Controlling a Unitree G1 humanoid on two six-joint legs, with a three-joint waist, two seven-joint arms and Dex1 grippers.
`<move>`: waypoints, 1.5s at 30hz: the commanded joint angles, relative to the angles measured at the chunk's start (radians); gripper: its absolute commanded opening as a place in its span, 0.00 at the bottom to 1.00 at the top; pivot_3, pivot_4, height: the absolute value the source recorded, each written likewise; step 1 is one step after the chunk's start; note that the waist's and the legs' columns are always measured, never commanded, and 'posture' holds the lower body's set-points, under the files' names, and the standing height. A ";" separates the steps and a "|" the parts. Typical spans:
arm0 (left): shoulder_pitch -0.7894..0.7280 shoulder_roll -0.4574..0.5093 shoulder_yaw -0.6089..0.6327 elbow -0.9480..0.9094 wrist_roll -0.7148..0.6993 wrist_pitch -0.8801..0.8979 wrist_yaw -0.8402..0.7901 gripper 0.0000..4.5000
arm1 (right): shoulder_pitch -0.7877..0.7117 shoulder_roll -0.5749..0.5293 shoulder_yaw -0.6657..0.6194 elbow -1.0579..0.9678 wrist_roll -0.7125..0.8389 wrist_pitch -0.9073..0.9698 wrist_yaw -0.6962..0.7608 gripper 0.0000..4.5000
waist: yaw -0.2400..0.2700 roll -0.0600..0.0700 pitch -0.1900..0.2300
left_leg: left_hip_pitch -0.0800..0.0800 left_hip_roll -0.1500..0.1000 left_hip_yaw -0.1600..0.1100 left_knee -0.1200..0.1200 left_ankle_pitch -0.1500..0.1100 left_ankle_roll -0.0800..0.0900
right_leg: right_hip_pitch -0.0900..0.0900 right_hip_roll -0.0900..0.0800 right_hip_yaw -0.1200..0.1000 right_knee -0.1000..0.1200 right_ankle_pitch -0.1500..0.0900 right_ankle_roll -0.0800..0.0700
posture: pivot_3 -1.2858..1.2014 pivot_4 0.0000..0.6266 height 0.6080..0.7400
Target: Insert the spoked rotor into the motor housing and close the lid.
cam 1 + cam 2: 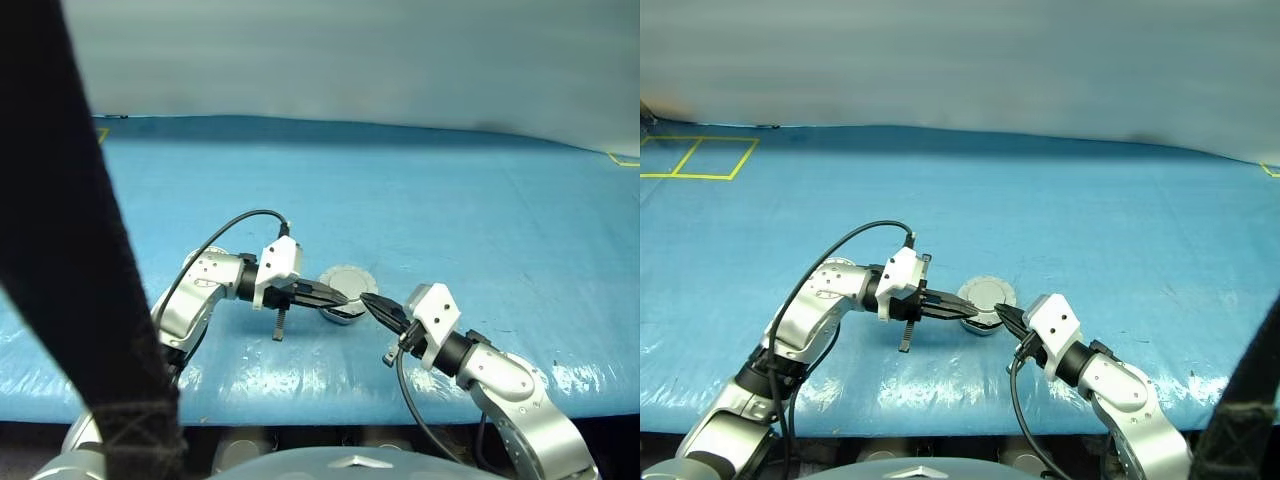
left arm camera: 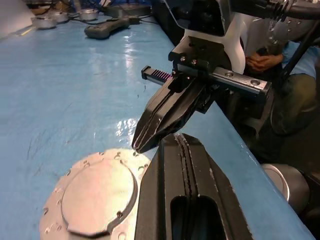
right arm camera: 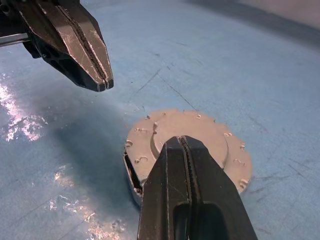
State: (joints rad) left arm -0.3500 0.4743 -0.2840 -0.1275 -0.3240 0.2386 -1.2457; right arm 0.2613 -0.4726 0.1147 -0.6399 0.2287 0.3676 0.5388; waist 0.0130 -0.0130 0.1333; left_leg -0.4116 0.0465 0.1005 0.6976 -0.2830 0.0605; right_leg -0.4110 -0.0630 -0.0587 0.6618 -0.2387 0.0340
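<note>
A blue table cover [image 1: 1060, 190] spans the table, glossy near its front edge, with yellow tape lines [image 1: 698, 157] at its far left corner.

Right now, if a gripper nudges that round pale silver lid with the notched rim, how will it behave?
The round pale silver lid with the notched rim looks like rigid metal, so probably stiff and fairly heavy. Lying flat, it should slide rather than roll. Its smooth top may be slippery.

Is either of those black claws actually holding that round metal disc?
No. Both the left gripper and right gripper are shut with nothing between them; the lid lies free.
</note>
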 commanded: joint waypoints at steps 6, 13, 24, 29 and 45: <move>0.192 0.046 0.144 -0.171 -0.126 0.068 0.112 0.00 | -0.148 -0.009 0.031 0.111 0.010 -0.025 0.074 0.26 | 0.000 0.001 0.001 | 0.000 0.000 0.001 0.000 0.001 -0.002 | -0.001 0.000 0.000 0.000 0.001 -0.001 | 0.52 0.24 1.00; 0.320 0.081 0.151 -0.234 -0.068 0.020 0.184 0.00 | -0.242 0.001 0.041 0.218 0.018 -0.057 0.132 0.78 | 0.000 0.003 0.002 | 0.000 0.000 0.001 0.000 0.001 -0.002 | 0.000 0.000 0.000 0.000 0.001 -0.002 | 0.52 0.24 1.00; 0.434 0.052 0.172 -0.197 -0.042 -0.070 0.269 0.00 | -0.319 -0.020 0.079 0.407 -0.026 -0.060 0.186 0.92 | 0.000 0.005 0.004 | 0.000 0.000 0.002 0.000 0.000 0.000 | 0.000 -0.001 0.000 0.000 0.001 -0.002 | 0.52 0.24 1.00; 0.463 0.066 0.161 -0.196 -0.013 -0.097 0.279 0.00 | -0.319 -0.022 0.084 0.432 -0.038 -0.078 0.200 0.92 | -0.001 0.006 0.004 | 0.001 0.000 0.002 0.000 0.000 0.000 | 0.000 0.000 0.000 0.000 0.001 -0.002 | 0.52 0.24 1.00; 0.441 0.078 0.169 -0.173 -0.017 -0.105 0.293 0.00 | -0.284 0.056 0.090 0.386 -0.001 -0.084 0.184 0.67 | -0.003 0.007 0.004 | 0.001 0.001 0.002 -0.001 0.000 -0.001 | 0.000 -0.001 0.000 0.000 0.001 -0.002 | 0.52 0.24 1.00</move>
State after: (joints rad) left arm 0.1015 0.5534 -0.1240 -0.2864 -0.3313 0.1481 -0.9540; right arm -0.0273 -0.4214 0.1997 -0.2301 0.2343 0.2960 0.7308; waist 0.0097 -0.0062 0.1377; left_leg -0.4105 0.0471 0.1023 0.6965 -0.2828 0.0598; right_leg -0.4113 -0.0637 -0.0588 0.6620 -0.2377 0.0320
